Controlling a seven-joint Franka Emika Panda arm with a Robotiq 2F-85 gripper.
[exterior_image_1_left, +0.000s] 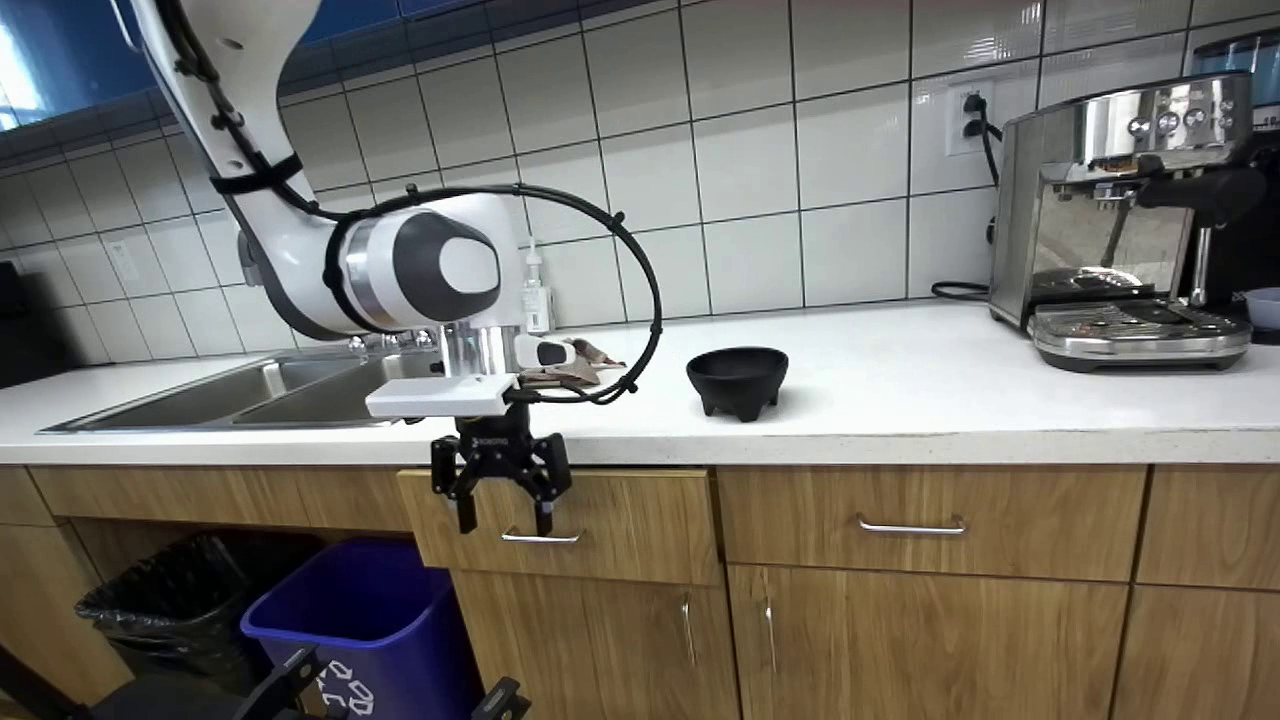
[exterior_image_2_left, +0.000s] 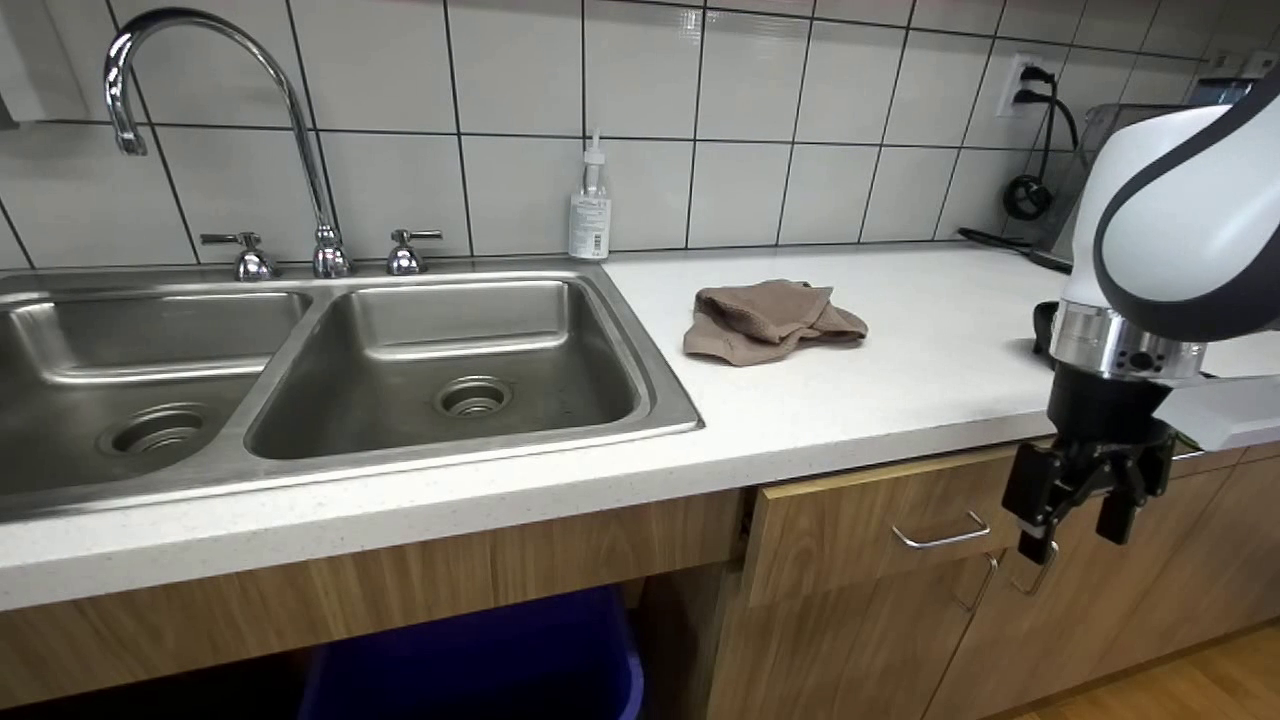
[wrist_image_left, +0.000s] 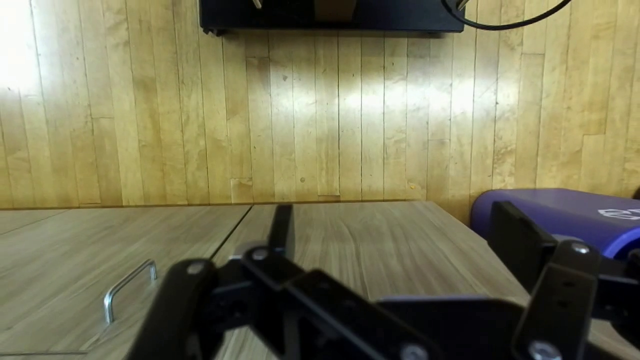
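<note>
Hanging wide apart, the claw (exterior_image_1_left: 505, 517) is near the wooden drawer (exterior_image_1_left: 625, 520), likely heavy, whose stiff, maybe slippery metal handle (exterior_image_2_left: 942, 542) seems best held in the middle.

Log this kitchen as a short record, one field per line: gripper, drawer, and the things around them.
gripper: jaws apart, holding nothing, in front of the drawer and clear of its handle
drawer: slightly open
bowl: black, footed, on the counter
cloth: brown, crumpled, beside the sink
sink: metal, two basins
coffee machine: silver, on the counter
bottle: upright, near the tiled wall
blue bin: below the counter
</note>
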